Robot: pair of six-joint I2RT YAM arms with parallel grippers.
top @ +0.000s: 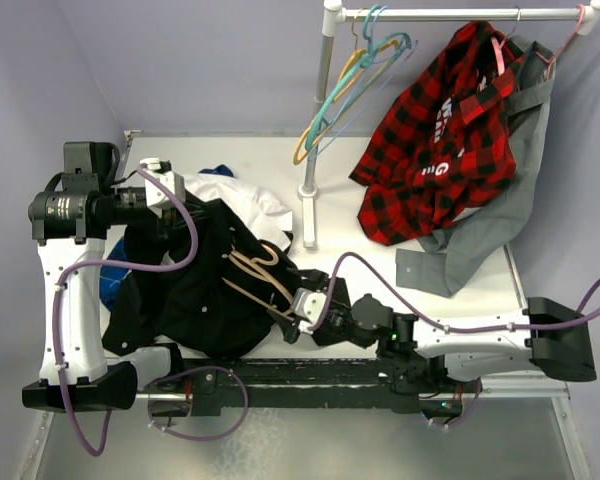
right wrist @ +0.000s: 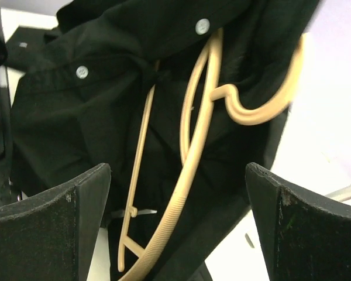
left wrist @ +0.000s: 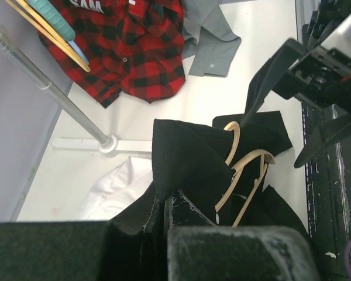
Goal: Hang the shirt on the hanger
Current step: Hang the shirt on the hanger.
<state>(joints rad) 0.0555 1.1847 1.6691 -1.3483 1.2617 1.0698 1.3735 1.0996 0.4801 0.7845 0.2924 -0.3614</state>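
The black shirt (top: 195, 290) lies heaped on the left of the table, with white buttons showing in the right wrist view (right wrist: 76, 111). The tan hanger (top: 255, 270) lies on its folds, hook pointing away from the arms. My left gripper (top: 172, 215) is shut on a raised fold of the shirt (left wrist: 187, 158), pinched at the jaws (left wrist: 164, 202). My right gripper (top: 290, 318) stands open at the shirt's right edge. Its fingers straddle the hanger's lower arm (right wrist: 193, 146) without touching it; the gap (right wrist: 178, 175) holds both hanger arms and cloth. The hanger (left wrist: 245, 175) also shows beyond the pinched fold.
A white rack pole (top: 310, 130) stands on its base (top: 308, 220) behind the shirt, with teal and yellow hangers (top: 355, 80) on its bar. A red plaid shirt (top: 430, 150) and a grey garment (top: 490, 220) hang at the right. A white shirt (top: 245, 200) lies under the black one.
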